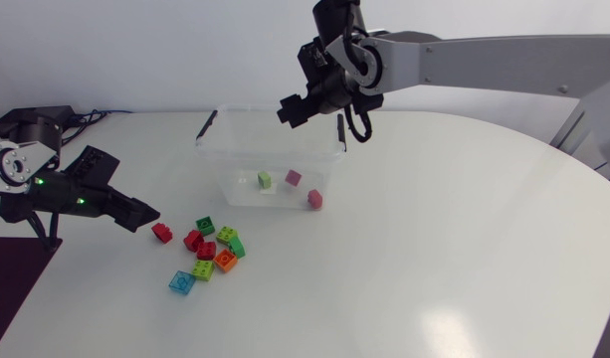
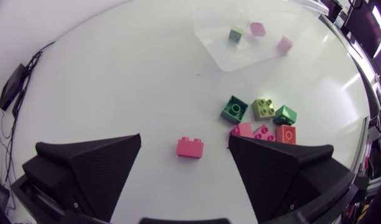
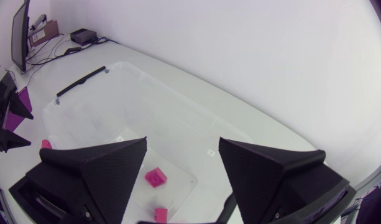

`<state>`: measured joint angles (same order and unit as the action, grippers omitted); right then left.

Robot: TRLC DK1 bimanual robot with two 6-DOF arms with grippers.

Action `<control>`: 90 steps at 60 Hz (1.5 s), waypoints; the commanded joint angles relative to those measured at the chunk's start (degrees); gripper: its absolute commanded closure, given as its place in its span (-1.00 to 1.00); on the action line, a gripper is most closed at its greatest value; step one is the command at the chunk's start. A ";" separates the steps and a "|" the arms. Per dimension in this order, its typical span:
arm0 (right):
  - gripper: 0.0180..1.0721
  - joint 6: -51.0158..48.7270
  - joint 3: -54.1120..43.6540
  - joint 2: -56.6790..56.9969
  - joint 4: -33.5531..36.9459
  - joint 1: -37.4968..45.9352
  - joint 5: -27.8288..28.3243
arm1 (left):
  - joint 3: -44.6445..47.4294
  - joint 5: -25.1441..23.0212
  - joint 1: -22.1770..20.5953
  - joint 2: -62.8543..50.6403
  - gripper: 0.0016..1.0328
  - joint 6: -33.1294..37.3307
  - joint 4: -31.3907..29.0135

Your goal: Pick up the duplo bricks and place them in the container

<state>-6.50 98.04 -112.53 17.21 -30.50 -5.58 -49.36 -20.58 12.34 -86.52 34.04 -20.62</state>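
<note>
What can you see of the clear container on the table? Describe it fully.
The container is a clear plastic rectangular tub, open-topped, with a black clip at each end. It stands upright on the white table and holds three bricks: light green, pink and reddish-pink. The right gripper hovers open above its rear rim.

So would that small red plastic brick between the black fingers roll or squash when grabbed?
Probably neither. The small red plastic brick is boxy with flat sides, so it should stay put, not roll. It looks rigid and likely light; its smooth faces might slip.
</note>
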 commanded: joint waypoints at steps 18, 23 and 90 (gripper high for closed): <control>-0.90 -4.04 -29.84 27.63 -12.73 2.11 -8.74 | 1.90 -0.34 -0.21 -7.79 -0.79 4.54 1.46; -0.90 -3.87 -35.20 32.29 -13.52 2.20 -11.99 | 0.58 0.19 -0.56 -9.54 -0.76 4.72 1.37; -0.90 -2.46 -86.17 97.76 -22.93 12.75 -23.07 | -16.38 19.96 -11.90 -22.02 -0.04 7.62 -17.35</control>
<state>-9.45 14.28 -17.65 -7.03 -18.44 -28.36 -64.55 -0.97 0.93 -106.76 40.38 -37.21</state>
